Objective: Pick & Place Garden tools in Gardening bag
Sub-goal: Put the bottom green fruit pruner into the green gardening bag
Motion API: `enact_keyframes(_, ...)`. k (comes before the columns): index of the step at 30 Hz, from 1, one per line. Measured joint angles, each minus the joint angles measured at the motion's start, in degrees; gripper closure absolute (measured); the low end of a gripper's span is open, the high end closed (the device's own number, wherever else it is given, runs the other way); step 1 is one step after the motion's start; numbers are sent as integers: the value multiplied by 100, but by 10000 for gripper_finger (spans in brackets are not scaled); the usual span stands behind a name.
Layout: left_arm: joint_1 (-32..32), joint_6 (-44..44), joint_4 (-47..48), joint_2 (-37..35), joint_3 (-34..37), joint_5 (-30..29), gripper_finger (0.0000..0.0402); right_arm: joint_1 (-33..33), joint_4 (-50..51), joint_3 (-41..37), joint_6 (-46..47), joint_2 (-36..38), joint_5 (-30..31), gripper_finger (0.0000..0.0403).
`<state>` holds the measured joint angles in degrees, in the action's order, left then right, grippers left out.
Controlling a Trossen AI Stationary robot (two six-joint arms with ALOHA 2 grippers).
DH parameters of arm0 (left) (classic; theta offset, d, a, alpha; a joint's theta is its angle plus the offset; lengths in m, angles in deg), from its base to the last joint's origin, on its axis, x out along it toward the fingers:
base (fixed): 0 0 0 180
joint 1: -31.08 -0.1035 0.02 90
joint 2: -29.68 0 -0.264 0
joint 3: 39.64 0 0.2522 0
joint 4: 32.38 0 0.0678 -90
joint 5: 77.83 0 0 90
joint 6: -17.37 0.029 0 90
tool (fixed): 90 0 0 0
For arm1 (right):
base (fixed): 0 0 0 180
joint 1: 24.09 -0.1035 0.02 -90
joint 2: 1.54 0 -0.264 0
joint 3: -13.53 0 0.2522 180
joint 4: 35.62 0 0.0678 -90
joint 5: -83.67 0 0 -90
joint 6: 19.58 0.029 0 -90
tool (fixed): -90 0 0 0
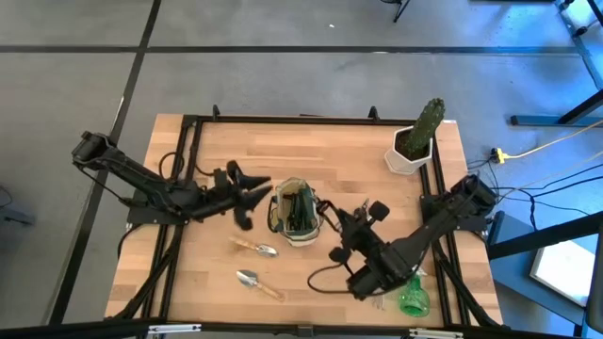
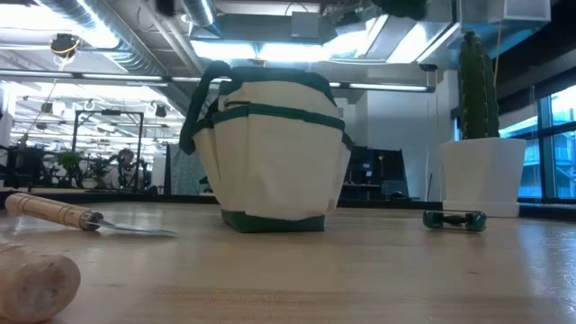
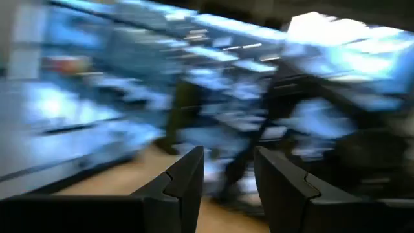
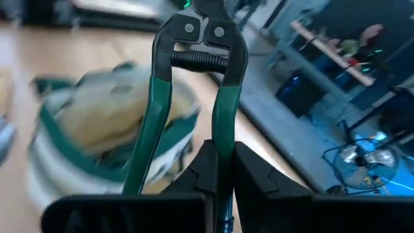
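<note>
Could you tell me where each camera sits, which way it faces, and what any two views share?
High: overhead, straight down on the table; both arms show.
Low: table height, level across to the bag and cactus; no arm shows.
Left wrist: past the left gripper, open, into the blurred room.
Right wrist: past the right gripper, shut on the pruners, toward the bag.
Shared: high, low and right wrist all show the bag.

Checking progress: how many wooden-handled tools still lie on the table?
2: a trowel just front-left of the bag, and another nearer the front edge. Others may be hidden inside the bag.
</note>
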<state>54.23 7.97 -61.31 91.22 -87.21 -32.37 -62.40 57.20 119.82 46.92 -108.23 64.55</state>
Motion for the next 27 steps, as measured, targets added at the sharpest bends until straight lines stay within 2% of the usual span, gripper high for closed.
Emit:
enact_keyframes(2, -23, 37, 142, -1, 3, -340, 272, 150, -17, 0, 17, 0, 183, 378)
enact_keyframes(3, -60, 21, 188, -6, 1, -235, 272, 230, -16, 0, 16, 0, 294, 378)
enact_keyframes(7, -281, -309, 227, -4, 2, 813, 272, 590, -158, 0, -246, 0, 539, 378)
enact_keyframes(9, -366, -611, 372, -7, 0, 908, 272, 751, -304, 0, -530, 0, 668, 378)
enact_keyframes(14, -628, -1026, 802, 36, 0, 621, 272, 1047, -1468, 0, -2205, 0, 874, 378)
enact_keyframes(20, -1049, -1235, 541, 398, 0, 1288, 272, 1214, -3442, 0, -4727, 0, 1048, 378)
enact_keyframes(23, -1156, -1082, 94, 636, 0, 1590, 272, 1243, -3915, 0, -5339, 0, 1167, 378)
enact_keyframes(27, -1155, -644, -552, 836, 0, 1770, 272, 1270, -3957, 0, -5395, 0, 1304, 378)
